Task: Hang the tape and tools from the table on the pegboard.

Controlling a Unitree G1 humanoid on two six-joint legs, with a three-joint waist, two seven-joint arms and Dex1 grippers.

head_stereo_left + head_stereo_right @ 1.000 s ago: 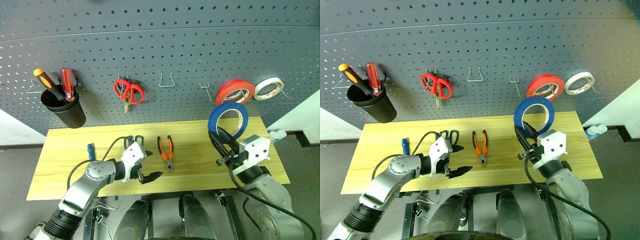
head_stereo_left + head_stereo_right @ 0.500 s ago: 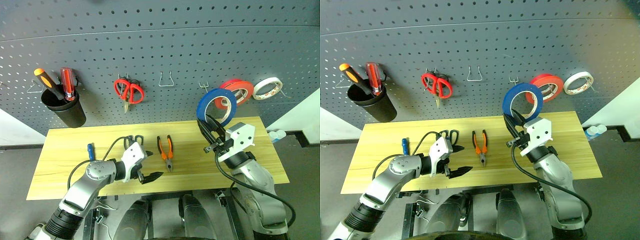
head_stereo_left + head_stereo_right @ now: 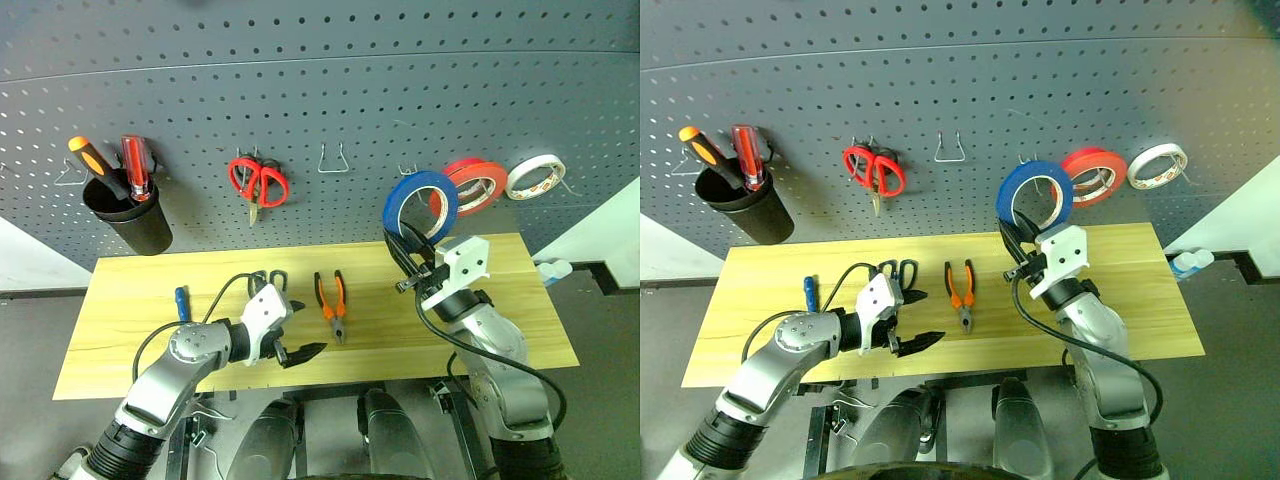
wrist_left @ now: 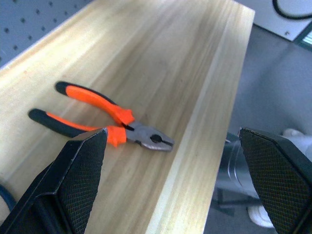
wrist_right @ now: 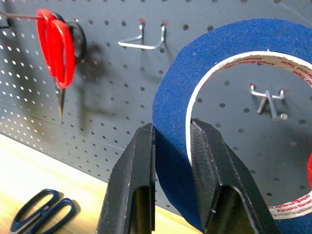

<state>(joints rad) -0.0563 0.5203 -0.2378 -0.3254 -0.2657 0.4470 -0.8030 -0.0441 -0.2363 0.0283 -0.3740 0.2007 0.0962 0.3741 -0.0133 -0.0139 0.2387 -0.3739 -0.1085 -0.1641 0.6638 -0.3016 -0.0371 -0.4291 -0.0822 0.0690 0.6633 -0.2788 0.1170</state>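
Here the right gripper point(image 5: 171, 146) is closed on the lower rim of the blue tape point(image 3: 420, 201), with one finger inside the ring and one outside; it holds the roll upright in front of the pegboard point(image 3: 320, 100), just left of the red-orange roll point(image 3: 470, 185) and near a small double hook point(image 5: 268, 100); the left gripper point(image 3: 300, 352) has its jaws wide apart and holds nothing, above the table point(image 3: 130, 300) near its front edge; the pliers point(image 3: 332, 303) lie on the table, just right of this gripper.

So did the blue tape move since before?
Yes. The blue tape, held in the right gripper, went left toward the empty hook, away from the red-orange roll on the pegboard.
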